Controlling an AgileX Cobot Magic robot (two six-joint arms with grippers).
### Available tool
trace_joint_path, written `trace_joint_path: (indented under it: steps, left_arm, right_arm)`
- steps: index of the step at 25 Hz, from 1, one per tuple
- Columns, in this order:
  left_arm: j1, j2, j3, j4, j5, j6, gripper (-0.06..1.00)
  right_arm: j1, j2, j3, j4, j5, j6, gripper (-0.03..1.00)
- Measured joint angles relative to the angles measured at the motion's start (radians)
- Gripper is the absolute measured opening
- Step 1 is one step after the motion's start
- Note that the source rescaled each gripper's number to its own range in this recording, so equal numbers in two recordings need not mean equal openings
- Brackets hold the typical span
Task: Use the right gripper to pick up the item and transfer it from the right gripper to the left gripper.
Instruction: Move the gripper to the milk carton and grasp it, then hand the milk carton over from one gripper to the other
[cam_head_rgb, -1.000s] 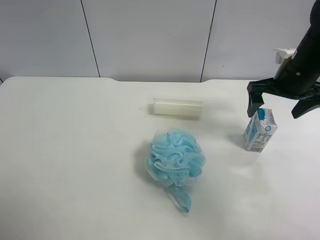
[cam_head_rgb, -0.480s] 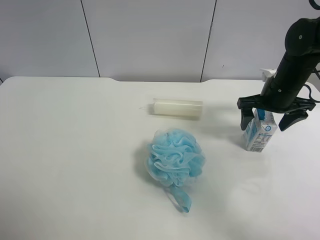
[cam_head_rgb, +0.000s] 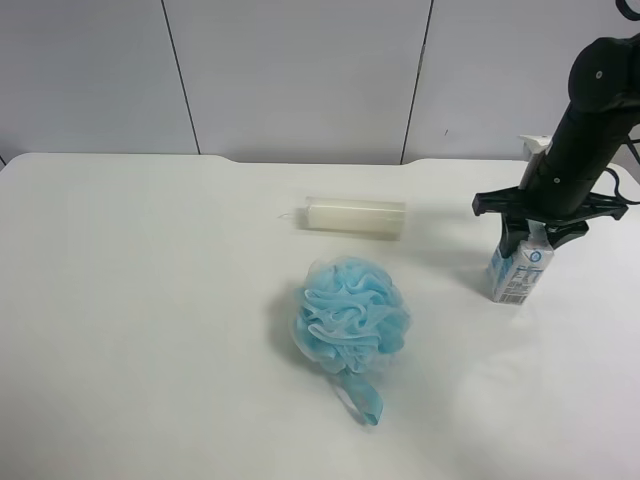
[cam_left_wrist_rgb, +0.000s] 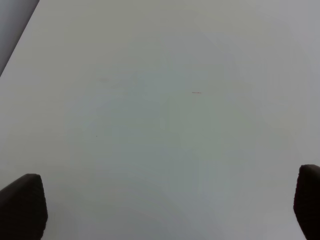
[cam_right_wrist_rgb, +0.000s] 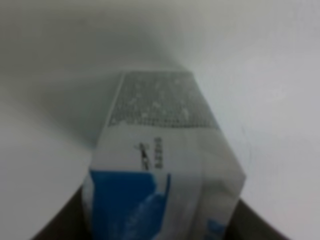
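The drink carton (cam_head_rgb: 517, 272) stands upright on the table (cam_head_rgb: 150, 300) near the exterior high view's right edge, well apart from the blue bath sponge (cam_head_rgb: 350, 315) and the cream cylinder (cam_head_rgb: 355, 217). The right end effector (cam_head_rgb: 533, 230) sits over the carton's top with its jaws drawn in against two sides of the upper part. It appears to be gripping the carton, whose base rests on the table. The step in hand is judged to be securing the grasp before the lift. The squeeze should be firm without crushing the thin walls, and the lift straight up so nothing tilts or slips, with the lower body left free for the other arm. The left end effector (cam_left_wrist_rgb: 165, 205) hangs over bare table, fingertips wide apart, holding nothing. The right wrist view shows a blue panel and small dark print on the carton, too blurred to read; the exterior view shows a round blue mark, but no brand name is legible
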Motion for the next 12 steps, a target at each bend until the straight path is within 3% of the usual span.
trace_joint_path:
  steps: [6,12]
  left_arm:
    - [0.0,0.0,0.0,0.0,0.0,0.0,1.0]
    - [0.0,0.0,0.0,0.0,0.0,0.0,1.0]
  right_arm:
    - [0.0,0.0,-0.003,0.006,-0.011,0.0,0.0]
    - [0.0,-0.039,-0.092,0.02,0.084,-0.019,0.0]
